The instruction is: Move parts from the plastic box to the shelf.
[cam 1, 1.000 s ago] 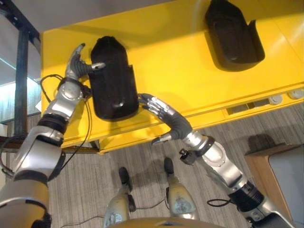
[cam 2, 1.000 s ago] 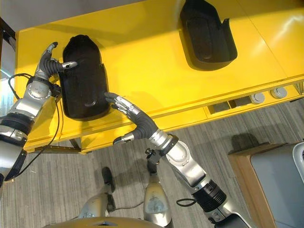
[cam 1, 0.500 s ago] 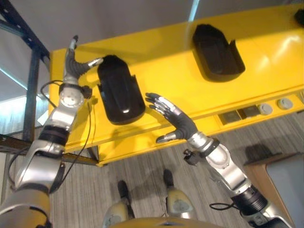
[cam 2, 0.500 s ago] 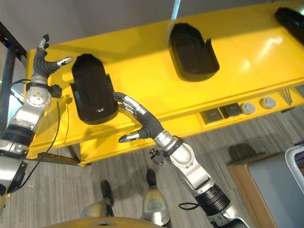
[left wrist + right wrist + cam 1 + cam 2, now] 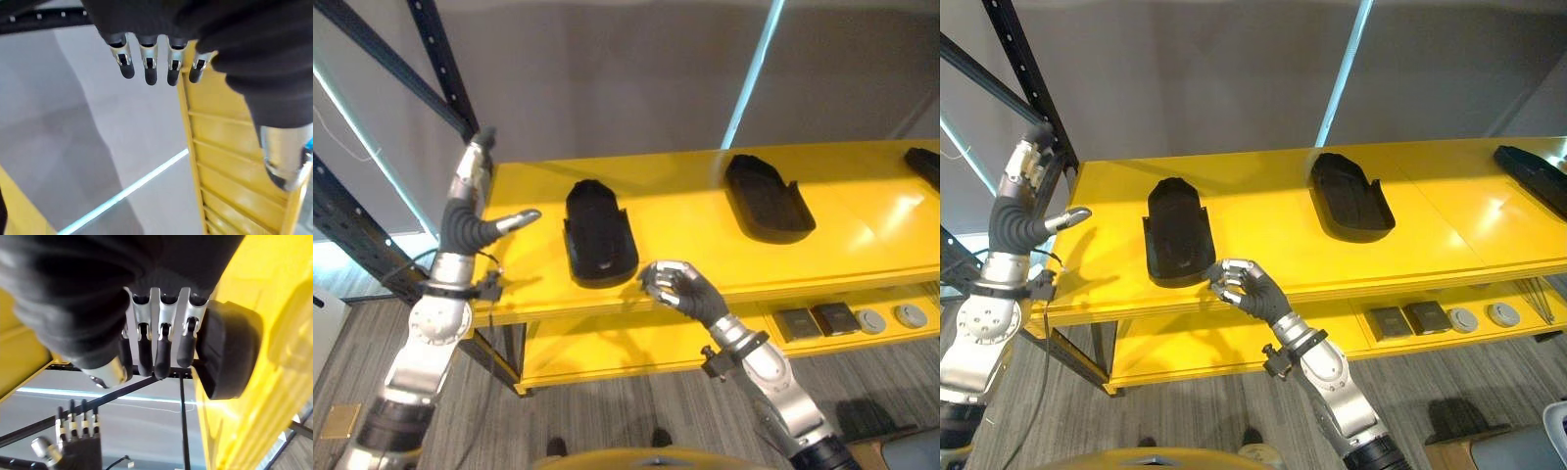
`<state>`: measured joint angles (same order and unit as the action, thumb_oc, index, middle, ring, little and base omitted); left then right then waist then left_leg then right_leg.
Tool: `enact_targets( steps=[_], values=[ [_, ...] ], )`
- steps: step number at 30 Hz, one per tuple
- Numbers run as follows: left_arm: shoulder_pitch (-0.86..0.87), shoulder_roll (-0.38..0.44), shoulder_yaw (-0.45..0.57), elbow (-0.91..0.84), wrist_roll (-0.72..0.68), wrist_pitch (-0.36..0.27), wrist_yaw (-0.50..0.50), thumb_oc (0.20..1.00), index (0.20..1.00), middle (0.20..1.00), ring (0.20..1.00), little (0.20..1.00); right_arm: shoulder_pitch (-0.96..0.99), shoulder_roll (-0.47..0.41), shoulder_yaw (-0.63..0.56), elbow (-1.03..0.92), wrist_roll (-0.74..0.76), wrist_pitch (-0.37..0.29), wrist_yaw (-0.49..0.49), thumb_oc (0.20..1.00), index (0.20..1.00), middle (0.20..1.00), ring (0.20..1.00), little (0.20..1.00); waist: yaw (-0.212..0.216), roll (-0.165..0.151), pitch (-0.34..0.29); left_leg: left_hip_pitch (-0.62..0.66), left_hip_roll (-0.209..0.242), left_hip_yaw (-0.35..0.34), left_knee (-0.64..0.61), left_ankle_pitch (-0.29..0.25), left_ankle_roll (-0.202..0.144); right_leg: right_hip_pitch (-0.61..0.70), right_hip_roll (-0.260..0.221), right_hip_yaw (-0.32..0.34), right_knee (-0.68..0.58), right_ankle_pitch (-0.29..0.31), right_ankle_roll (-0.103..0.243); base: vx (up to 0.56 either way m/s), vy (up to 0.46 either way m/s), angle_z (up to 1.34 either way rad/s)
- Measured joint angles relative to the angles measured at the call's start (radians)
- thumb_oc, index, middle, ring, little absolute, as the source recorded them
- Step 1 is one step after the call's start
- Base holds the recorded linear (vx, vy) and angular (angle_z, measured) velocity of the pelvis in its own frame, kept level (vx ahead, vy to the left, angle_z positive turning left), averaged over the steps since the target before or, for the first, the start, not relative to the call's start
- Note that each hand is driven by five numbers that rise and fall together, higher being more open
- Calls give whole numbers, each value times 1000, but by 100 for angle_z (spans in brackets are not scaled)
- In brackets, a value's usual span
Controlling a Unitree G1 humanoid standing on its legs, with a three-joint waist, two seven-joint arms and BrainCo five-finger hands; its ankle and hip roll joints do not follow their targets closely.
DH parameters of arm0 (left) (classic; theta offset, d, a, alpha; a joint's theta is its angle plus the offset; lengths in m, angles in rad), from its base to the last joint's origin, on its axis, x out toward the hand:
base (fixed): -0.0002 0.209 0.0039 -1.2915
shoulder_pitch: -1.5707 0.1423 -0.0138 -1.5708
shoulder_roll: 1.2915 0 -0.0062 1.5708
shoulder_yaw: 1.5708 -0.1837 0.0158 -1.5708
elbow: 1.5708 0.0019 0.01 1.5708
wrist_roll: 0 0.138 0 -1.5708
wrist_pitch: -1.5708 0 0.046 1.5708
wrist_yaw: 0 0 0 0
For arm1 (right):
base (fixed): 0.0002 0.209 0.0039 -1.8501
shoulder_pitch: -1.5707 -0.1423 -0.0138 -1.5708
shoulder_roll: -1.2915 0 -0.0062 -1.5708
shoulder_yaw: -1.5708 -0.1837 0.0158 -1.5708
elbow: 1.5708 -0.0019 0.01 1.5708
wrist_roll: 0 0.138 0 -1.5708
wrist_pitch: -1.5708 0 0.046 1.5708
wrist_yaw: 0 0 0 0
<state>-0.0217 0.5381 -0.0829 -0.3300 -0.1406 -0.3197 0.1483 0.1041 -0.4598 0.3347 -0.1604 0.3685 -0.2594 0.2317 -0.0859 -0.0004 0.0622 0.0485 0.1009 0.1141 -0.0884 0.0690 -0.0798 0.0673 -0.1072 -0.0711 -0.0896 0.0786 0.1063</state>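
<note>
Black part [image 5: 599, 235] lying flat near yellow shelf's [image 5: 685, 230] front-left corner, long axis front-to-back, left hand [image 5: 470, 217] spread empty, right hand [image 5: 683, 292] curled empty.

Three black moulded plastic parts, long shallow shells rounded at the far end, lie flat and hollow side up on the top board of the yellow metal shelf [image 5: 1263, 225]. The left black part [image 5: 1176, 245] sits near the front edge. The other two lie well apart from it.
</note>
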Motion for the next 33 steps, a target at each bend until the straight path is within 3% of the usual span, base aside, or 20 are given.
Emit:
enact_targets(
  steps=[4, 11, 22, 30, 33],
  values=[
    [73, -39, -9, -8, -31, -7, -43, 1000, 1000, 1000, 1000, 1000, -26, -4, 35, 39, 22, 8, 7, 200, 200, 200, 200, 200, 5, 7, -5, -7, 5, -5, 0, 0, 0, -7, 6, -1, 0, 3, -5, 0, 0, 0],
    [134, -98, -8, 7, -54, -7, -25, 1000, 1000, 1000, 1000, 1000, -102, -10, 77, 67, 22, 8, -13, 200, 200, 200, 200, 200, 63, 11, -11, -34, 10, -35, 0, 21, 15, -10, 10, -46, 0, 4, -3, -6, -18, 17],
    [129, -74, -11, 4, -142, -8, -47, 1000, 1000, 1000, 1000, 1000, -312, 31, 107, 221, 7, 3, -108, 200, 200, 200, 200, 200, 148, 7, 13, -66, -5, -94, 0, 39, 17, -6, 5, -109, 0, -4, 4, 3, -10, 19],
    [123, -74, -11, 4, -173, -8, -52, 1000, 1000, 1000, 1000, 1000, -275, 38, 101, 211, -22, 3, -111, 200, 200, 200, 200, 200, 140, 11, 40, -77, -8, -125, 1, 42, 16, 1, 5, -142, 0, -9, -1, 11, -5, 12],
    [122, -75, -7, 3, -173, -7, -51, 1000, 1000, 1000, 1000, 1000, -182, 22, 60, 101, -21, 6, -108, 200, 200, 200, 200, 200, 132, 19, 55, -81, -11, -131, 1, 43, 15, 1, 3, -150, 0, -12, 1, -3, 1, 6]
  ],
)
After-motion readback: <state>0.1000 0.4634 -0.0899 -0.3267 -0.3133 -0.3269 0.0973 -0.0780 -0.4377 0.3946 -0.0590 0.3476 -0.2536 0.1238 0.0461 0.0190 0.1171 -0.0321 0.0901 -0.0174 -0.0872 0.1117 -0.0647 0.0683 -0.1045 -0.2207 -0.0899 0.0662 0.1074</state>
